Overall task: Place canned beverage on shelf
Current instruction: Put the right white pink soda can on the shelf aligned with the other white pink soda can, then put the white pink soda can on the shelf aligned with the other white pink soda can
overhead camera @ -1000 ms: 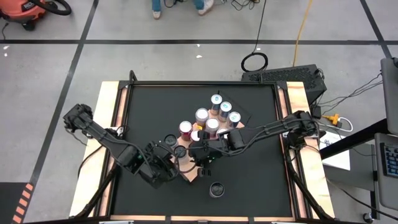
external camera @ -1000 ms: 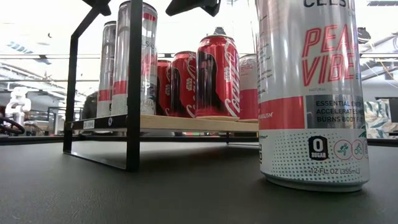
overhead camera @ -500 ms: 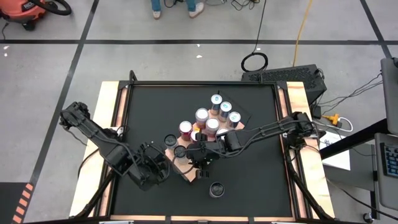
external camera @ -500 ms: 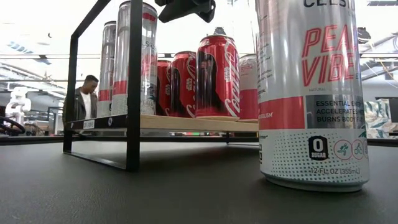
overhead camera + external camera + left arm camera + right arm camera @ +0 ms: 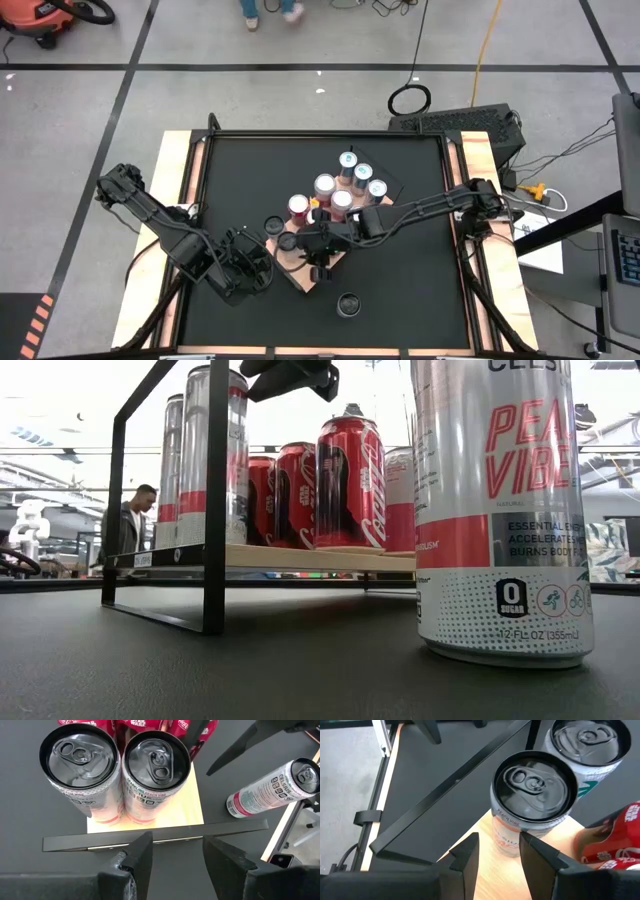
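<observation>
Loose can (image 5: 348, 303) upright on table, just beyond shelf (image 5: 303, 268) corner; nearer right gripper (image 5: 322, 270), jaws parted, empty.

shelf (image 5: 150, 820): light-brown, black edge | cans (image 5: 350, 480): red, white-silver | tabletop (image 5: 400, 290): black

Glossy metal cans (image 5: 156, 775) stand on the shelf's (image 5: 190, 805) smooth pale wood, above a matt black tabletop (image 5: 250, 670).
</observation>
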You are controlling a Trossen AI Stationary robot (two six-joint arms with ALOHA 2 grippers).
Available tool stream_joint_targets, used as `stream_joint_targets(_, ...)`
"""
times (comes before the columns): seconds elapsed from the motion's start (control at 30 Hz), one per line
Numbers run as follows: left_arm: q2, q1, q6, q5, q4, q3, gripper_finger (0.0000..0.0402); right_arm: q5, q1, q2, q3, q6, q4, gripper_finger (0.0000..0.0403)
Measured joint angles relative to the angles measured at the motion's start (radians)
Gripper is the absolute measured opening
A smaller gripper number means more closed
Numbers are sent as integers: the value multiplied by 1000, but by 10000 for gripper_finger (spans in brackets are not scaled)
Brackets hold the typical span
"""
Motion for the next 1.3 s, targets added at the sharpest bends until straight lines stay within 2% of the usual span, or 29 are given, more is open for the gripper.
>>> stream_joint_targets(0.37,0,0,3,-3,-7,0,172,-1,-6,0,0,3,7,118)
stream_joint_targets(0.5,0,0,11,-3,-6,0,172,-1,1,-15,0,3,-59,118)
stream_joint_targets(0.7,0,0,19,4,8,0,172,-10,4,-100,0,50,-176,118)
stream_joint_targets(0.87,1,0,23,5,28,0,172,-104,20,-204,0,115,-236,118)
stream_joint_targets(1.13,1,2,123,-9,167,0,172,-103,146,-333,0,254,-346,118)
stream_joint_targets(1.3,1,2,156,-10,197,0,172,-78,266,-326,1,351,-356,119)
